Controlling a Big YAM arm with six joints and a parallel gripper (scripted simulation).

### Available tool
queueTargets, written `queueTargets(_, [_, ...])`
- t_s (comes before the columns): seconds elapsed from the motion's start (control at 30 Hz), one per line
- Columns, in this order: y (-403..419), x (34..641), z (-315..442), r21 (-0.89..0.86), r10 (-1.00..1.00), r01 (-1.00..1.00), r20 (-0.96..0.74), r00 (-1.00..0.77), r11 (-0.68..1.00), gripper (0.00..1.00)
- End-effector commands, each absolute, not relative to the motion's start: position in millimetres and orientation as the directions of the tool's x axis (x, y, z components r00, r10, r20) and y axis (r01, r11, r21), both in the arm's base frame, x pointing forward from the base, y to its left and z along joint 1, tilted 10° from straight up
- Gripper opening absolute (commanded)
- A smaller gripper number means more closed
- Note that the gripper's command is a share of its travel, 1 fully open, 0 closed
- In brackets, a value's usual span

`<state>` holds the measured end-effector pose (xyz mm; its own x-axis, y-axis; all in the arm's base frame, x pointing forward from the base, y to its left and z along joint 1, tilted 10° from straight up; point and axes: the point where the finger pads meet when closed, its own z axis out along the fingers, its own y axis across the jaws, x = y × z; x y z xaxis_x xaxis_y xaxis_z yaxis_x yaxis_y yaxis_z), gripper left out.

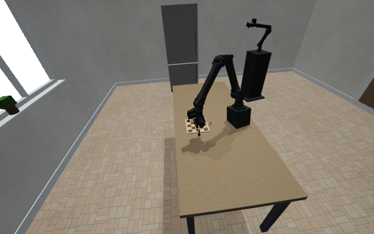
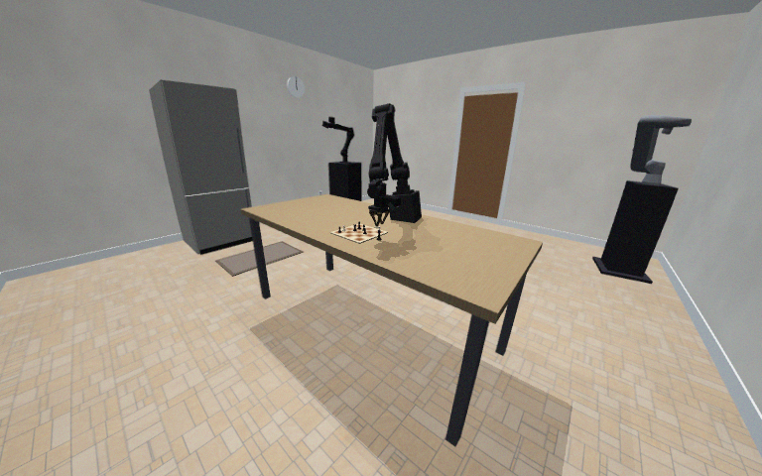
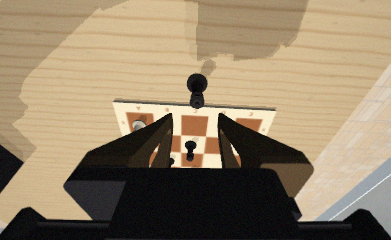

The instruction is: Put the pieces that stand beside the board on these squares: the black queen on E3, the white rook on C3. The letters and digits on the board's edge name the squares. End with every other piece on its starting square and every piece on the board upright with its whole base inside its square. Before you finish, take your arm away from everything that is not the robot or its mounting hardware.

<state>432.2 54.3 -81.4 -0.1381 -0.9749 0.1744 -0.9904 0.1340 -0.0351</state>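
Open pincer (image 1: 201, 126) (image 2: 378, 223) (image 3: 195, 119), chessboard (image 1: 187, 129) (image 2: 359, 240) (image 3: 212, 112) below, black piece (image 1: 199, 133) (image 2: 378, 234) (image 3: 197, 84) beside

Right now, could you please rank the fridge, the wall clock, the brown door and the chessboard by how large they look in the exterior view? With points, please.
1. Fridge (image 1: 180, 34) (image 2: 204, 153)
2. Brown door (image 2: 484, 153)
3. Chessboard (image 1: 187, 129) (image 2: 359, 240) (image 3: 157, 108)
4. Wall clock (image 2: 296, 86)

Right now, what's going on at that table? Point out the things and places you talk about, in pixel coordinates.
A black arm (image 1: 209, 84) (image 2: 386, 138) has its open, unloaded gripper (image 2: 378, 224) (image 3: 195, 119) above a small chessboard (image 1: 187, 130) (image 2: 359, 240) (image 3: 257, 111). A tall black piece (image 1: 199, 133) (image 2: 378, 234) (image 3: 197, 85) stands just off the board's edge, and a pale one (image 1: 210, 123) stands off another side. Neither is placed yet.
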Motion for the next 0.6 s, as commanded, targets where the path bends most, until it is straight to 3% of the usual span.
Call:
queueTargets(0.0, [54,440,-85,-0.051,-0.978,-0.991,0.166,-0.127,0.12,0.4])
queueTargets(0.57, [52,446,-88,-0.07,-0.978,-0.99,0.16,-0.132,0.123,0.4])
